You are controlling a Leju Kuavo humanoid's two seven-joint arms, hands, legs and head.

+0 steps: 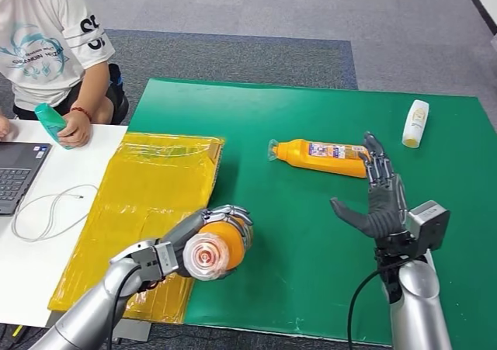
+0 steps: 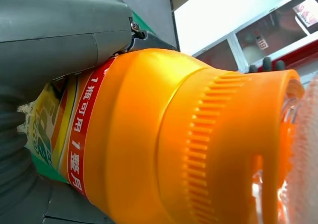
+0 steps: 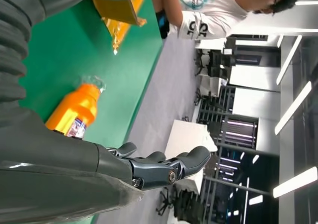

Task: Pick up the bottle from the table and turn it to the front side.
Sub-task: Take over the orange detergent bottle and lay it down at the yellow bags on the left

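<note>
My left hand (image 1: 220, 224) grips an orange bottle (image 1: 220, 247) above the green mat's near left edge, its clear cap end pointing toward me. In the left wrist view the same orange bottle (image 2: 180, 139) shows its ribbed neck and a red label band, with my left hand (image 2: 63, 35) wrapped around its body. A second orange bottle (image 1: 322, 157) lies on its side mid-mat, cap to the left. My right hand (image 1: 380, 199) hovers open just right of that bottle's base, fingers spread. The right wrist view shows this lying bottle (image 3: 73, 113) beyond my right hand (image 3: 150, 167).
The green mat (image 1: 304, 109) covers the table. A yellow plastic-wrapped box (image 1: 147, 202) lies at its left. A small white bottle (image 1: 415, 123) lies at the far right. A person (image 1: 46, 47) sits at the far left holding a teal bottle (image 1: 51, 122), near a laptop (image 1: 18, 171) and cable.
</note>
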